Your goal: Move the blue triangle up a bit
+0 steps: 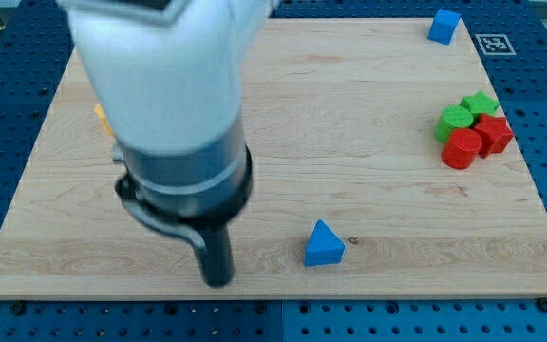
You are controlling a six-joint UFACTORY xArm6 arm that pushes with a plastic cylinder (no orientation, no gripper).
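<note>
The blue triangle [324, 244] lies on the wooden board [349, 114] near the view's bottom, right of centre. My tip [217, 279] rests on the board to the view's left of the triangle and slightly lower, about a hundred pixels away and not touching it. The arm's white and grey body fills the view's upper left and hides the board behind it.
A blue cube [443, 26] sits at the view's top right. A cluster at the right edge holds a green star [480, 103], a green cylinder [455, 121], a red cylinder [461, 149] and a red block [493, 134]. A yellow-orange block [102, 117] peeks out behind the arm at left.
</note>
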